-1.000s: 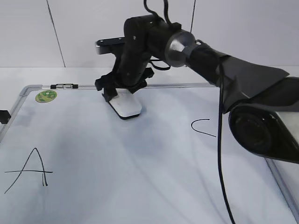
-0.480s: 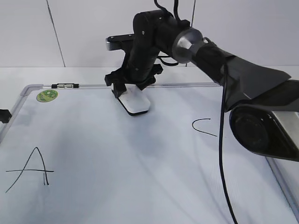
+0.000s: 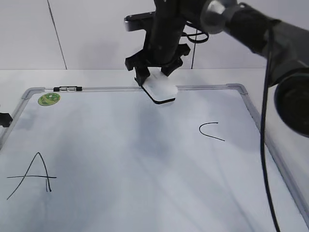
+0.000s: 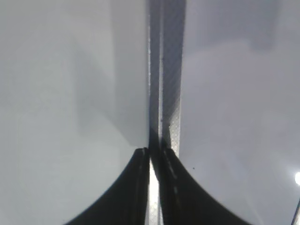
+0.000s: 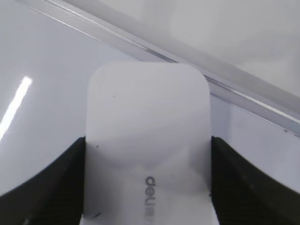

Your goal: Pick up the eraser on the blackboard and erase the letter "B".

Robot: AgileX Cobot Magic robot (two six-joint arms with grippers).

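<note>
We have the eraser (image 3: 160,89) clamped between the jaws of the right gripper (image 3: 155,72), lifted clear of the board (image 3: 145,159) near its top rail (image 3: 203,87); the wrist view shows the two fingers (image 5: 42,187) pressed on its long sides, the grey lettering facing up. No "B" shows anywhere; only the "A" (image 3: 30,176) at lower left and the "C" (image 3: 211,131) at right remain, so we judge the erasing done or nearly so. To finish well we keep the squeeze firm and the black underside level, then set the eraser down flat on a bare part of the board, well apart from both letters, and open only once it rests. The left gripper (image 4: 151,157) sits pinched nearly together, holding the frame's left edge (image 4: 164,70). There are no containers here; the board bears only the letters, a green sticker (image 3: 48,99) and a clip (image 3: 66,89) on the rail.
</note>
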